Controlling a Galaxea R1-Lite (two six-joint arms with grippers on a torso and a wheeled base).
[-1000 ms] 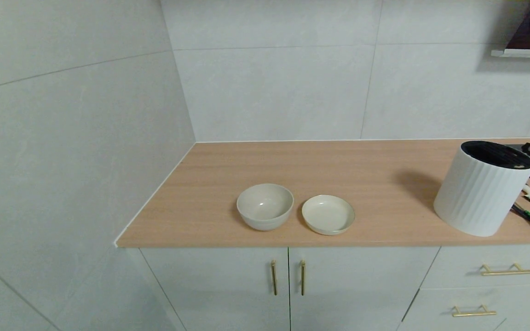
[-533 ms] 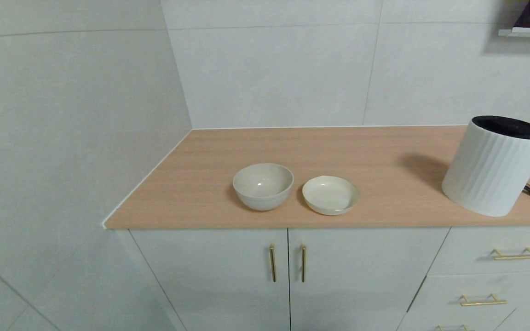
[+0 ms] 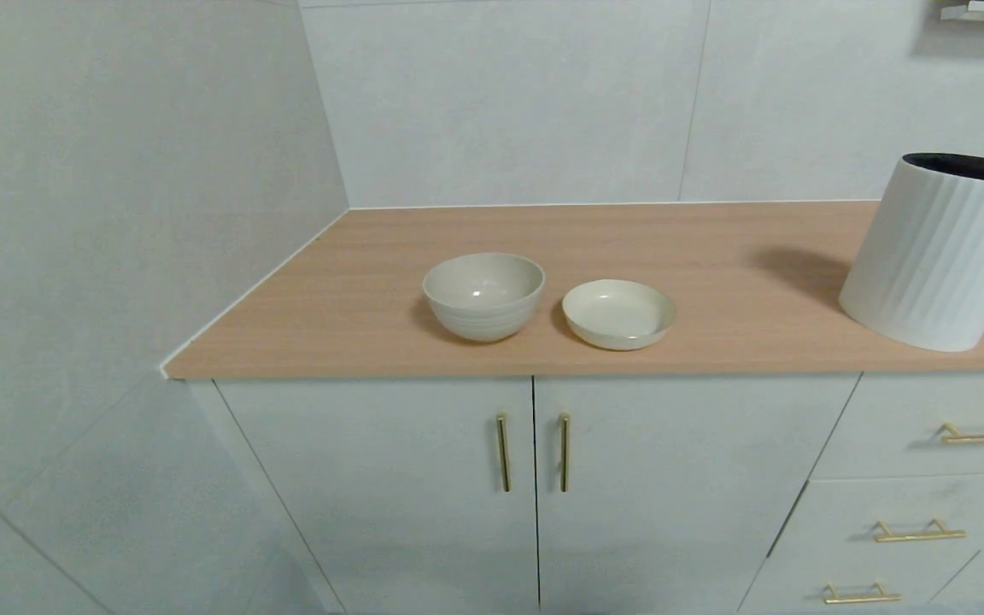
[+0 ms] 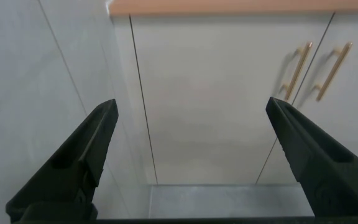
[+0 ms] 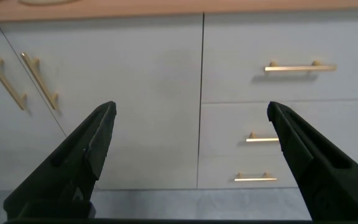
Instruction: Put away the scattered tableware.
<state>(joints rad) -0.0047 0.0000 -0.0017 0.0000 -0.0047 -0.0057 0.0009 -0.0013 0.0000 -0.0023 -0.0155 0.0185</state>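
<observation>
change | my head cam shifted in the last second, not the stuff | countertop [image 3: 714, 248] sits higher in view, bowl [image 3: 483, 295] looks more side-on | more cabinet doors [image 3: 424, 495] plus a third drawer handle [image 3: 852, 593] showing now

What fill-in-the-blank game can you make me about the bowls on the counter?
1. On the countertop, the deep bowl sits to the robot's ____ of the shallow dish.
2. Both of them are ____ inside.
3. The white ribbed container has a ____ top.
4. The left gripper and right gripper both have their jaws ____.
Missing words: left, empty, black, open.
</observation>
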